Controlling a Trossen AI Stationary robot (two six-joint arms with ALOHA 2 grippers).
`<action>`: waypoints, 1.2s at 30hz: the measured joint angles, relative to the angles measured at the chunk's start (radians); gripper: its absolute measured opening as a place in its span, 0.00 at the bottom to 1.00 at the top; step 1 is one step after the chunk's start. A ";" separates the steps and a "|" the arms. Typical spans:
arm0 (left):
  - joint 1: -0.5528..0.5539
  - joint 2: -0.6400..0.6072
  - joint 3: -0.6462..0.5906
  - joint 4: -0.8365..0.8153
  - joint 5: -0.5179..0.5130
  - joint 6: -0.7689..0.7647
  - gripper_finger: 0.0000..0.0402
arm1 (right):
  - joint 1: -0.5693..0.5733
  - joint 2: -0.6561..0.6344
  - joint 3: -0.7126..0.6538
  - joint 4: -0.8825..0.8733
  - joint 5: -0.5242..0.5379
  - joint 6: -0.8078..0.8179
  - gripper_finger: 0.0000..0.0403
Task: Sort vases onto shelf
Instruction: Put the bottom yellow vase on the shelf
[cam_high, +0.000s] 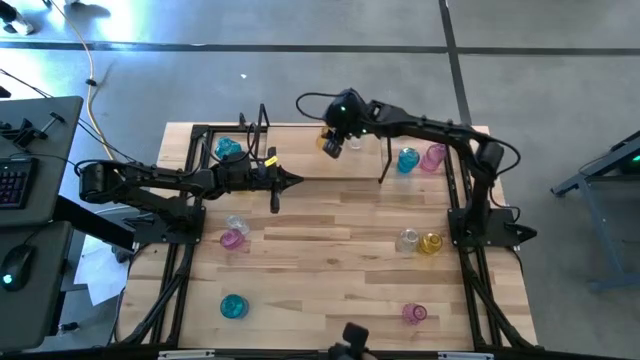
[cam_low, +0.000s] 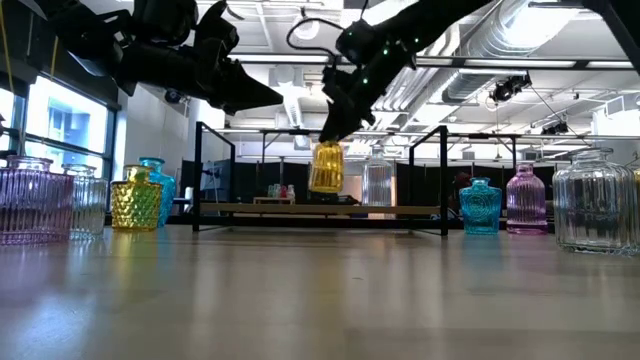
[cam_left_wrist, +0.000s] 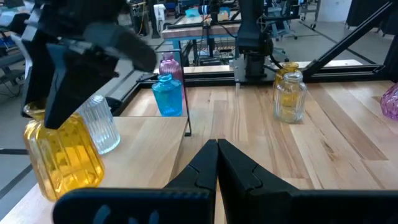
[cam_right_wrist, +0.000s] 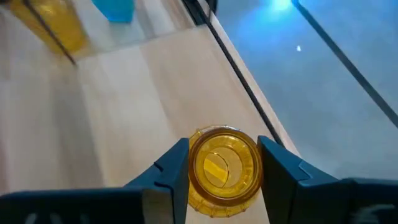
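Hanging clear of the tabletop (cam_high: 330, 240), the yellow vase (cam_low: 326, 167) was pinched at its neck by the right claw (cam_right_wrist: 222, 163), just above the shelf's (cam_low: 320, 209) tier near the far edge. A clear ribbed vase (cam_low: 377, 183) stood just beside it on the shelf, with a teal vase (cam_low: 480, 206) and a pink vase (cam_low: 526, 199) further along, off the shelf's end. The left claw (cam_left_wrist: 217, 163), pressed together and empty, hovered near the shelf's other end. Doing this step well probably meant lowering the vase straight down, upright, clear of its clear neighbour, and spreading the fingers only once its base sat flat on the tier.
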 joint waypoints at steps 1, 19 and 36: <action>0.000 0.000 0.000 0.000 0.000 0.000 0.00 | -0.007 0.006 0.004 0.002 0.000 -0.005 0.30; 0.000 0.000 0.000 -0.001 0.000 0.000 0.00 | -0.081 0.030 0.013 0.008 -0.010 -0.062 0.30; -0.001 0.000 0.000 0.001 0.000 0.000 0.00 | -0.091 0.062 0.013 0.041 -0.015 -0.074 0.30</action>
